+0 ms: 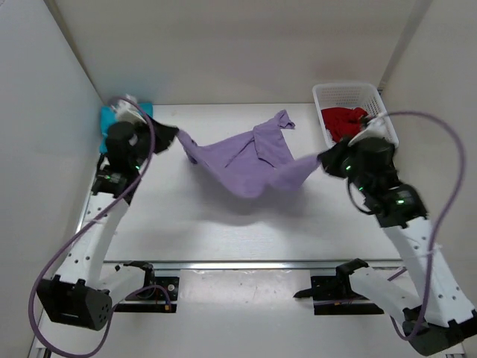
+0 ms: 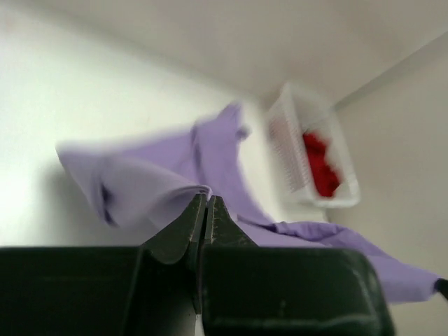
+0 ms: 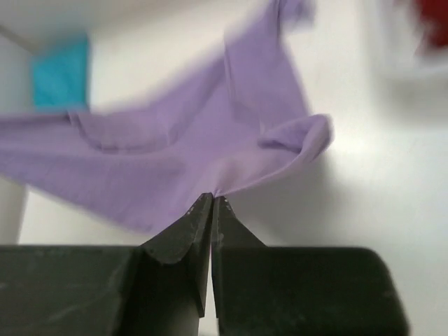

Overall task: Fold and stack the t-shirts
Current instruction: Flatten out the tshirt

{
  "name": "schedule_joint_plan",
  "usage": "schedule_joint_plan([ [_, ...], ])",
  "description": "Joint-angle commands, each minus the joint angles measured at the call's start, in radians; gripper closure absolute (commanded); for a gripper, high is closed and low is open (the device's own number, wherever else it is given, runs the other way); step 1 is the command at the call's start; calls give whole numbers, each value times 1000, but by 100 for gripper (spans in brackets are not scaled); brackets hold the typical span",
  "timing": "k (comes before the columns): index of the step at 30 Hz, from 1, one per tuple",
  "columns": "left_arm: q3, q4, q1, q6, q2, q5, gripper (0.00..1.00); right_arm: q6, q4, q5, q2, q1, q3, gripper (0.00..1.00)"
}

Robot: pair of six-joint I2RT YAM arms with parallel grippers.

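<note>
Fingers of the left gripper are pressed together on one edge of the lavender t-shirt, and in the left wrist view we see the cloth bunched right at the closed tips. We find the right gripper pinched just as tightly on the opposite edge, where a fold of the same shirt rises from between its closed fingers in the right wrist view. From above, the shirt hangs stretched between the two grippers, running from about 9 o'clock to 3 o'clock over the middle of the white table. Its belly sags toward 6 o'clock and casts a soft shadow on the surface, and one loose flap points toward 12 o'clock. We cannot tell whether the lowest part touches the table. At about 10 o'clock, behind the left gripper, lies the teal t-shirt against the side wall. At about 1 o'clock stands the white mesh basket, with the dark red t-shirt crumpled inside it.
</note>
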Motion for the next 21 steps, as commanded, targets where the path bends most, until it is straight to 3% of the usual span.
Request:
schedule_joint_plan([
  [1,200,-93,123,45,-42,158,100,-198,-120,72,35,-47,334,100],
  [6,549,-211,392,13,0,245,100,-303,-237,98,275,2,941,100],
  [7,620,-246,402,16,14,249,100,-326,-248,115,329,57,1000,100],
  [9,686,-280,403,22,31,237,100,-373,-229,304,381,207,1172,99],
  [11,747,-306,407,24,40,217,100,-512,-125,513,401,499,1197,100],
  [12,770,-315,412,31,51,197,100,-680,-6,711,401,736,1180,100],
  [13,810,-338,416,38,65,179,100,-835,330,1014,386,892,1053,100],
  [14,841,-360,413,45,77,171,100,-1382,685,1122,360,1138,919,100],
  [15,843,-357,410,45,80,163,100,-1746,1343,1115,325,1153,787,100],
  [16,822,-348,413,33,76,179,100,-1576,1132,1124,390,1112,968,100],
  [17,783,-326,415,35,65,183,100,-1435,700,1071,476,1041,1086,100],
  [18,757,-306,415,21,65,192,100,-1291,597,1034,492,972,1181,100],
  [20,662,-282,418,19,62,193,100,-1454,889,1041,426,1013,985,100],
  [21,622,-270,427,16,57,193,100,-1411,888,1026,403,968,890,100],
])
